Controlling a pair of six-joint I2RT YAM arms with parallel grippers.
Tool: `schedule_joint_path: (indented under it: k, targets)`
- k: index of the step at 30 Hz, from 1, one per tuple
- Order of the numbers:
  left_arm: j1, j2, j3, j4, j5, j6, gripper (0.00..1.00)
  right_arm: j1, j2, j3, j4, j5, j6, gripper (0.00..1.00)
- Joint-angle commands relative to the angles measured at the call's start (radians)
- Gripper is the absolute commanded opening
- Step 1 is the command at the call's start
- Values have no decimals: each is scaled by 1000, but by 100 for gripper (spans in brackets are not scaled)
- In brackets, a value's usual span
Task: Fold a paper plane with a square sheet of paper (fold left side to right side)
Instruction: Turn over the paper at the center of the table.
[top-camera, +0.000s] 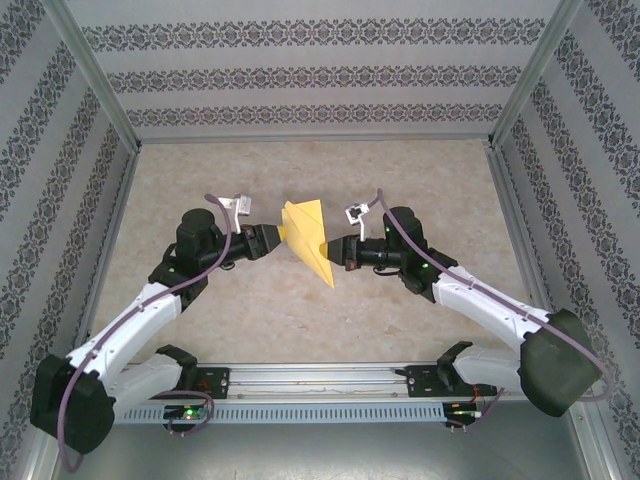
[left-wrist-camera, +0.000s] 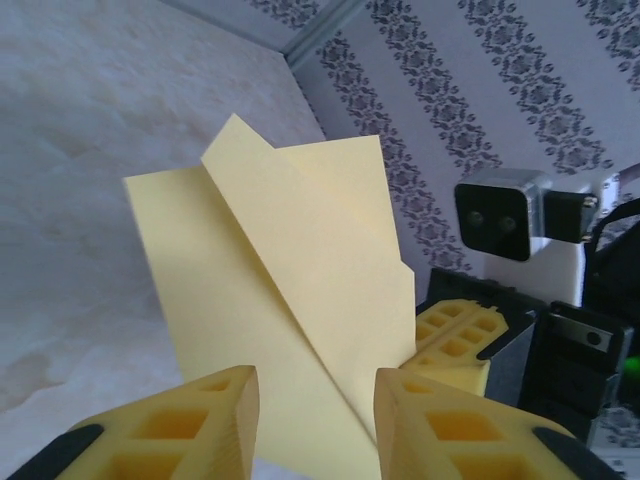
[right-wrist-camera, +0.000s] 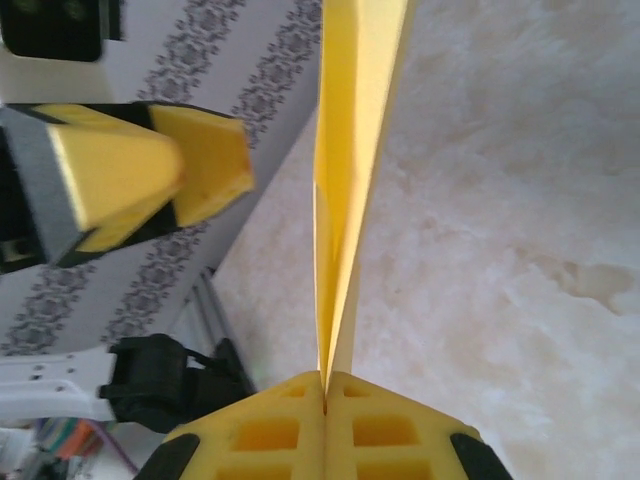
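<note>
Right jaws: fully closed, pinching the creased edge of the paper (right-wrist-camera: 350, 150). Left jaws: parted with a clear gap, gripping nothing; the paper stands just in front of them. Count: one paper, folded, held on edge above the middle of the counter (top-camera: 430, 190), between two arms. Open counter lies on every side of it. Patterned walls (top-camera: 320, 70) close three sides.

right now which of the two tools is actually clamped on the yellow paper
The right tool: its fingers are pressed shut on the folded paper. The left tool has its fingers apart, with the paper just in front of them.
</note>
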Motion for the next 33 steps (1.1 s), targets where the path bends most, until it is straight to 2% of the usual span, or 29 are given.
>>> schedule_joint_path:
  k: [1,5,10,13,16,19,25,29,33]
  targets:
    - [19,-83,55,-180,-95,113,39,54,-28,91,-250,213,-179,1]
    - [29,-176,65,-291,-229,154,46,167,-2,188,-465,549,-305,1]
    - [34,-288,41,-382,-440,175,51,318,108,310,-639,977,-379,1]
    - [36,-346,21,-440,-567,165,55,381,202,373,-716,1165,-391,1]
    - [39,-393,5,-486,-662,151,57,426,323,428,-784,1299,-395,1]
    - [43,-426,-10,-495,-694,148,58,457,446,482,-837,1379,-379,3]
    - [45,-435,-9,-501,-702,150,58,500,701,620,-960,1457,-292,5]
    - [45,-429,-9,-504,-698,150,58,509,819,694,-1023,1454,-244,8]
    - [47,-421,-12,-501,-688,148,58,510,880,720,-1028,1391,-218,15]
